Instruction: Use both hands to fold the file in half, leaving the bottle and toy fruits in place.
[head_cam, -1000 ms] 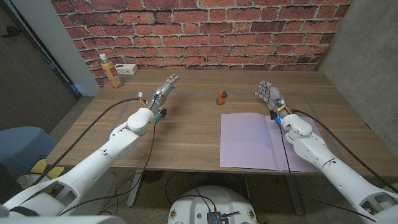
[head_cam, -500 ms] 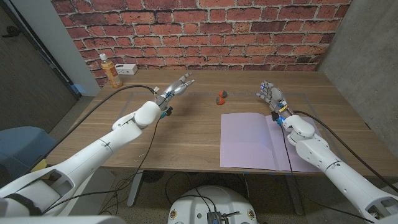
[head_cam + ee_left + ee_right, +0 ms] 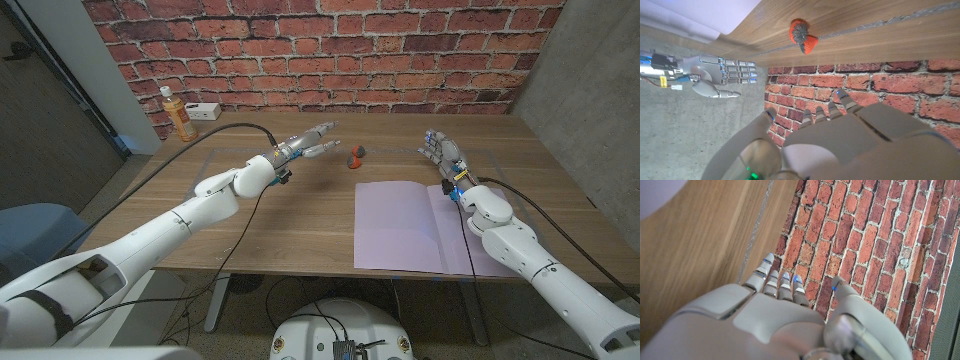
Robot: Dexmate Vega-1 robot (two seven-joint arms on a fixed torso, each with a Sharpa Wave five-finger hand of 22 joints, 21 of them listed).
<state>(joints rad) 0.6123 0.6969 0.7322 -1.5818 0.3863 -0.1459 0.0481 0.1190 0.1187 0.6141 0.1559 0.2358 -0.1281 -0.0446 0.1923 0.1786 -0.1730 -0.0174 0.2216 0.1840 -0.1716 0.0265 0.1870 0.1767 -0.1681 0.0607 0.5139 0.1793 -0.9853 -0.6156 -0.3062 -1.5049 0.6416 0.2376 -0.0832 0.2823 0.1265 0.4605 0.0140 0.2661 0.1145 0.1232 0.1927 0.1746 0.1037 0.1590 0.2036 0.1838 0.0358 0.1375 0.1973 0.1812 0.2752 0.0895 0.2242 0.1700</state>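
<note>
Lilac file (image 3: 405,225), red-and-grey toy fruits (image 3: 354,157), orange bottle (image 3: 179,116), brown wood-grain table (image 3: 280,215), red brick wall (image 3: 330,50) are seen.

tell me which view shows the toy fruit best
The left wrist view: the toy fruit is large and sharp there, a red piece with a grey-green cap lying on the table. The head view shows it small, just past the left hand. The right wrist view shows table and brick wall instead.
</note>
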